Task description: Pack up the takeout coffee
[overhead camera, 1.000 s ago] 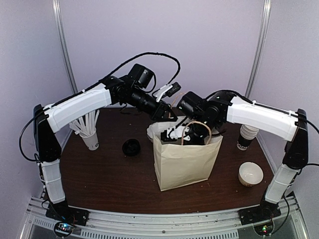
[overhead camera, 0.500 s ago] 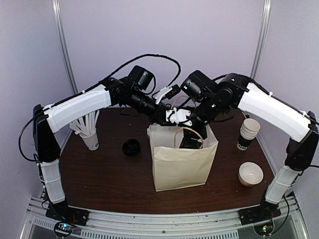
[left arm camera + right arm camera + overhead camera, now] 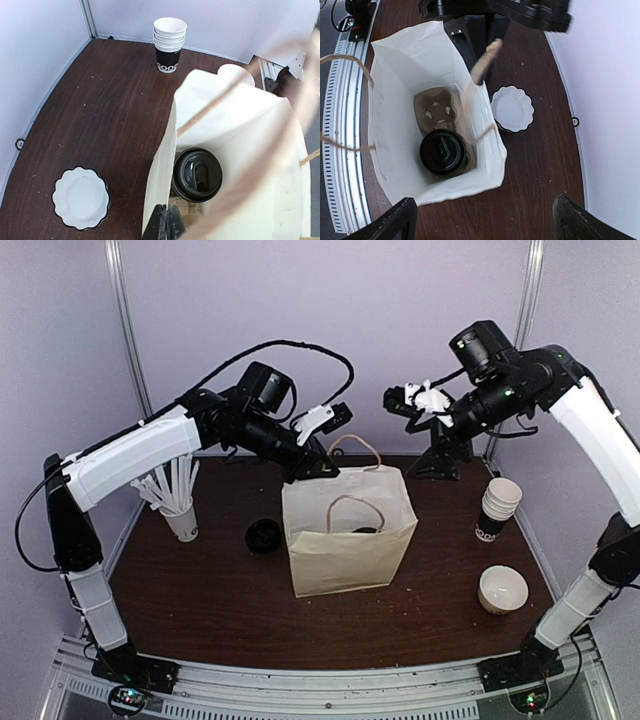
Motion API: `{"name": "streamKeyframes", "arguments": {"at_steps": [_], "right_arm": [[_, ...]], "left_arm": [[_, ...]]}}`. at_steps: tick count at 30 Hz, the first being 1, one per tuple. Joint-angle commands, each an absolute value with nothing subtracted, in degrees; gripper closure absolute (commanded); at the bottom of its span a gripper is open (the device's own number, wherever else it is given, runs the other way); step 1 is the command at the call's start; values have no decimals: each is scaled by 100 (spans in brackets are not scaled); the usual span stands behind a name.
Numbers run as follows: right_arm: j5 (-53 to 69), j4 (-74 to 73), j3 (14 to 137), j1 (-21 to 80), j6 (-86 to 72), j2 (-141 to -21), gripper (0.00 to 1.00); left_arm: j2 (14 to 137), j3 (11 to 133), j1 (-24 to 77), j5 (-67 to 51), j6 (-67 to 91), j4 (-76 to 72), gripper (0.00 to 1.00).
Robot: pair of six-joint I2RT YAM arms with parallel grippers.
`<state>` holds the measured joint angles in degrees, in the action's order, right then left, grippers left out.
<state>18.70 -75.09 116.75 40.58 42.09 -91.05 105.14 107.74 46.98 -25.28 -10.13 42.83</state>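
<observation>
Right wrist, takeout coffee (image 3: pixel 442 151) inside bag (image 3: pixel 395 65), only its top showing

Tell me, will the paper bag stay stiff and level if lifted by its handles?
Probably floppy: the paper bag has thin walls that bow. It may tilt, since the takeout coffee fills one slot of the carrier.

"Where's the takeout coffee (image 3: pixel 442 151) sitting?"

"I see it upright at the bottom of the white paper bag (image 3: pixel 400 60), in one pocket of a brown cardboard carrier (image 3: pixel 434 111). From above I only get its round black lid, pressed on."
</observation>
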Motion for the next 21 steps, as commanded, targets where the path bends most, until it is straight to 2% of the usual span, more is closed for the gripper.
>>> {"name": "streamKeyframes", "arguments": {"at_steps": [1, 5, 8, 10, 11, 14, 21], "right_arm": [[3042, -8165, 11958, 3435, 4537, -8605, 2], [3037, -7890, 11468, 2768, 4298, -8229, 2], [3083, -7664, 11107, 2381, 4165, -7965, 2], [3151, -7604, 10970, 2186, 4121, -7867, 2], [3192, -7576, 10907, 2112, 4103, -7828, 2], [3290, -7498, 10755, 1954, 4057, -7749, 2], [3331, -7338, 10395, 1864, 4034, -7652, 2]], "left_arm": [[10094, 10512, 4725, -2715, -1362, 3849, 100], [9727, 9960, 4836, -3141, -1252, 3626, 99], [9462, 9484, 5052, -3038, -1208, 3433, 63], [9294, 9235, 5240, -2687, -1236, 3360, 43], [9218, 9131, 5353, -2542, -1263, 3339, 39], [8903, 8741, 5728, -2090, -1350, 3135, 34], [8304, 7519, 6376, -680, -1351, 1948, 33]]}}
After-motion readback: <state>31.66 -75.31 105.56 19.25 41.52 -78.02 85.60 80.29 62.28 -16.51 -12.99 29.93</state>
